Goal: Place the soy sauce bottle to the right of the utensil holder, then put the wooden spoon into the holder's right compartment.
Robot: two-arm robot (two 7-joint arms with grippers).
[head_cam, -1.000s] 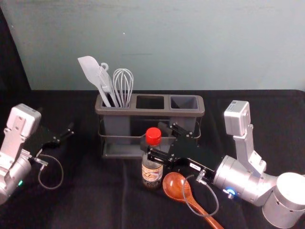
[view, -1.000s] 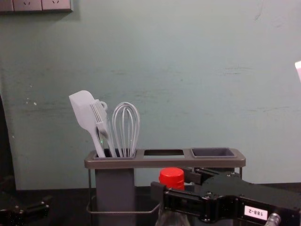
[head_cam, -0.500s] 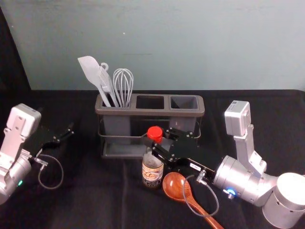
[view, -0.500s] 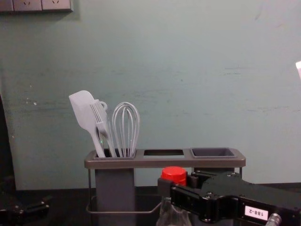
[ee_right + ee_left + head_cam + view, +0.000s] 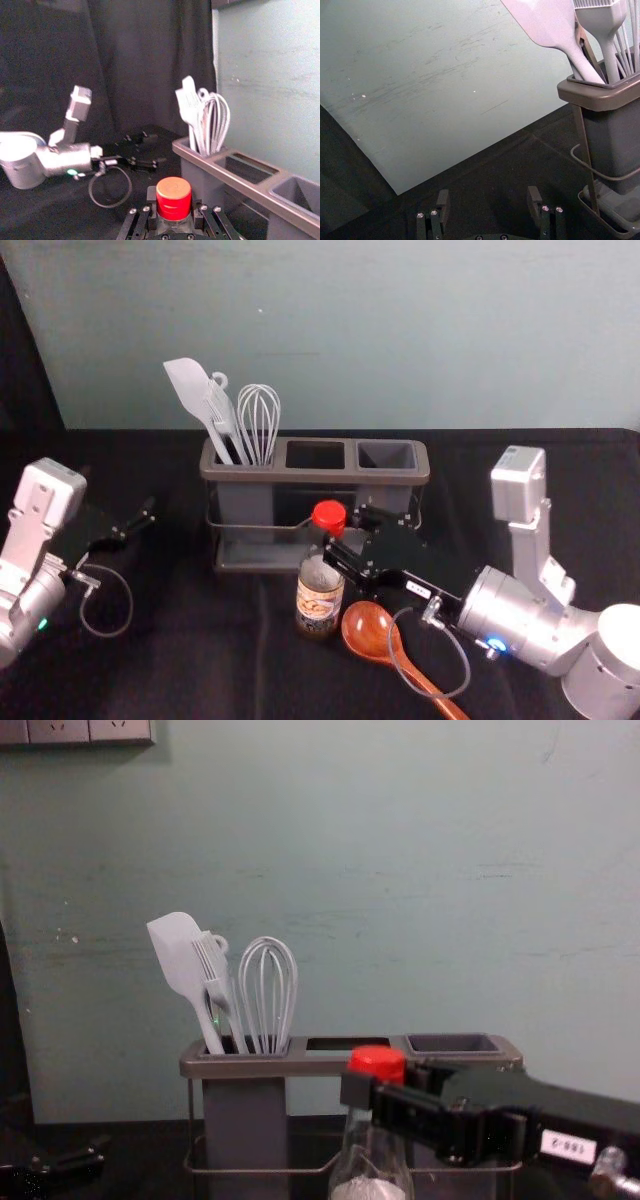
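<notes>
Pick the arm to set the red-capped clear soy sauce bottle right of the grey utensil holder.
Right, I'd say: the right gripper holds the bottle near its cap, and its arm reaches in from the holder's right. The open left gripper is off the holder's left.

Robot arms [image 5: 515, 618] over black cloth [image 5: 200, 670] suggest a lab.

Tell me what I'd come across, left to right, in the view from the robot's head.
Left gripper, pale spatula, whisk, soy sauce bottle with its red cap, wooden spoon.
</notes>
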